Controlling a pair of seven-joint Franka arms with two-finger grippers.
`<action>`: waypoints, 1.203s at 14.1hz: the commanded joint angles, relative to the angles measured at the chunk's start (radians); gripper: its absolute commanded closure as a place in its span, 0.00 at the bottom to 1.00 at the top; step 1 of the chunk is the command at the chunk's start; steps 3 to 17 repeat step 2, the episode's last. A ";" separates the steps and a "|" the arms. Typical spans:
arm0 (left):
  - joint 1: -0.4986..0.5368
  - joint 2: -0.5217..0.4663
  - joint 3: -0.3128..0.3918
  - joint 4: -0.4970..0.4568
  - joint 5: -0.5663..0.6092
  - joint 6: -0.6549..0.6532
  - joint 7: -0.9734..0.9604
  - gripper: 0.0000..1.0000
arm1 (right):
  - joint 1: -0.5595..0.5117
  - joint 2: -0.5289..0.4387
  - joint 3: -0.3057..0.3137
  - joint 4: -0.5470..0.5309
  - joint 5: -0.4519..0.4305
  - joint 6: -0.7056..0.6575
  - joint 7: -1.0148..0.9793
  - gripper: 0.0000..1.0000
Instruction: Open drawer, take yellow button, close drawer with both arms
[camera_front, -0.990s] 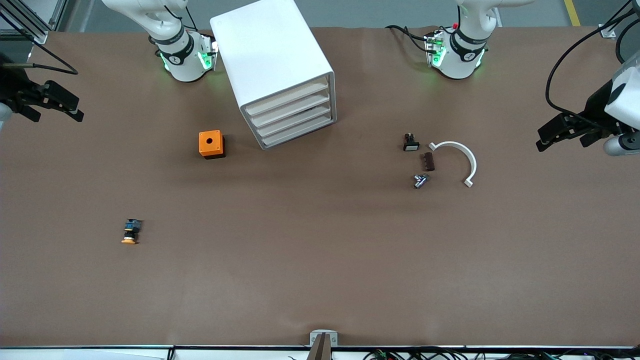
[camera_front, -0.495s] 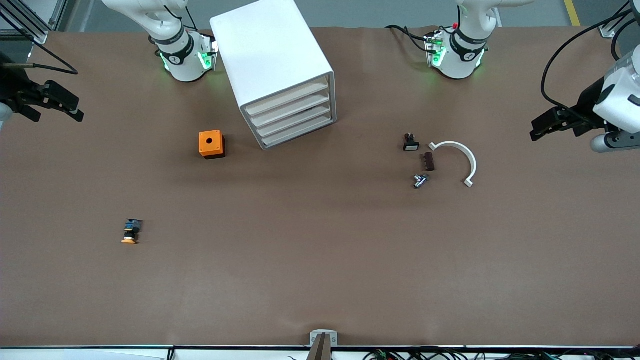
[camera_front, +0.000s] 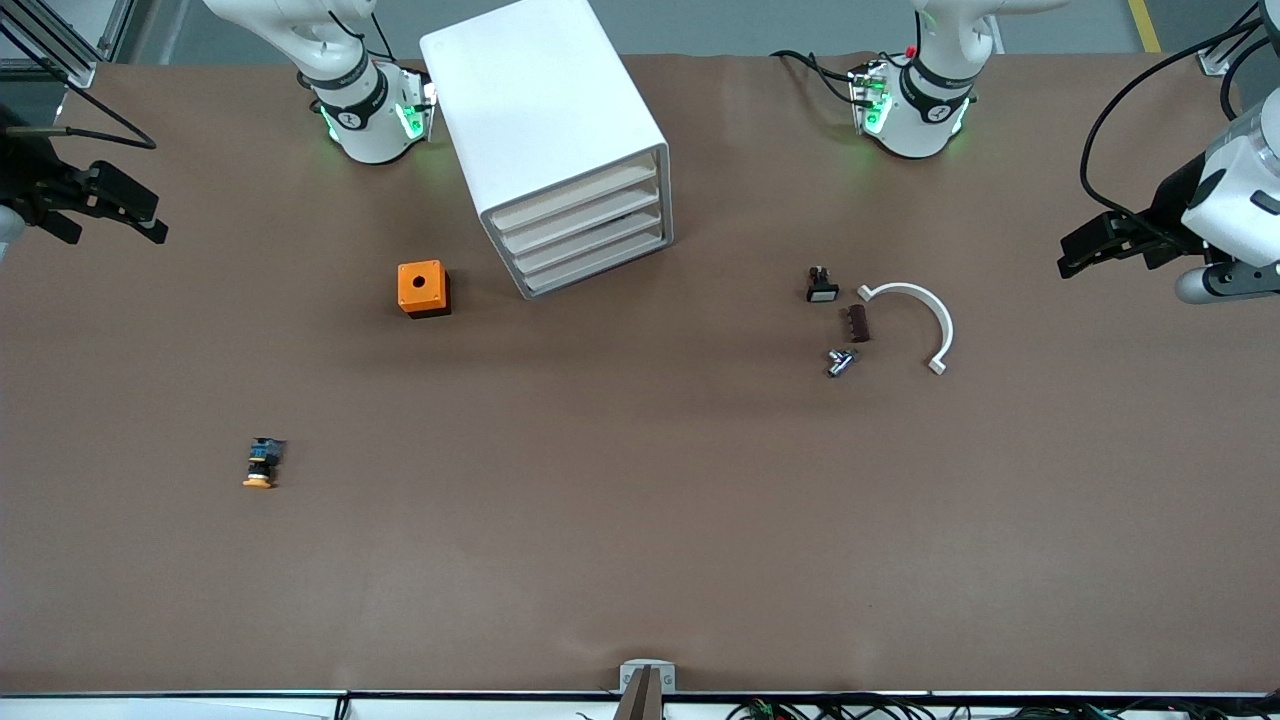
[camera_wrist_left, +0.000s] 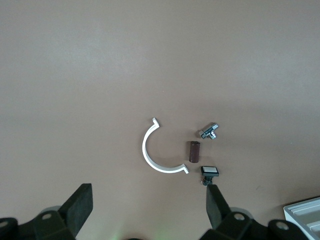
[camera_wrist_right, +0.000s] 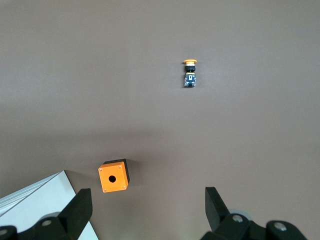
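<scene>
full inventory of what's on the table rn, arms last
cabinet: 1, white, four beige-fronted drawers, all shut, between the arm bases
top drawer: 1, beige front, shut
orange cube: 1, orange with round hole, beside the cabinet, toward the right arm's end
button: 1, orange cap, black-blue body, lying on the table, nearer the front camera than the cube
black part: 1, black with white face, toward the left arm's end
brown block: 1, dark brown, beside the clip
metal fitting: 1, silver, nearer the camera than the block
clip: 1, white half-ring
left gripper: 1, black, jaws open, over the table's left-arm end
right gripper: 1, black, jaws open, over the table's right-arm end
</scene>
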 joint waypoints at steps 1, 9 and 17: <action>0.018 -0.018 -0.015 -0.014 -0.005 -0.008 -0.001 0.00 | -0.006 -0.028 0.006 -0.026 -0.007 0.001 -0.002 0.00; 0.017 -0.018 -0.015 -0.012 -0.005 -0.008 -0.001 0.00 | -0.006 -0.028 0.008 -0.026 -0.007 0.001 -0.005 0.00; 0.017 -0.018 -0.015 -0.012 -0.005 -0.008 -0.001 0.00 | -0.006 -0.028 0.008 -0.026 -0.007 0.001 -0.005 0.00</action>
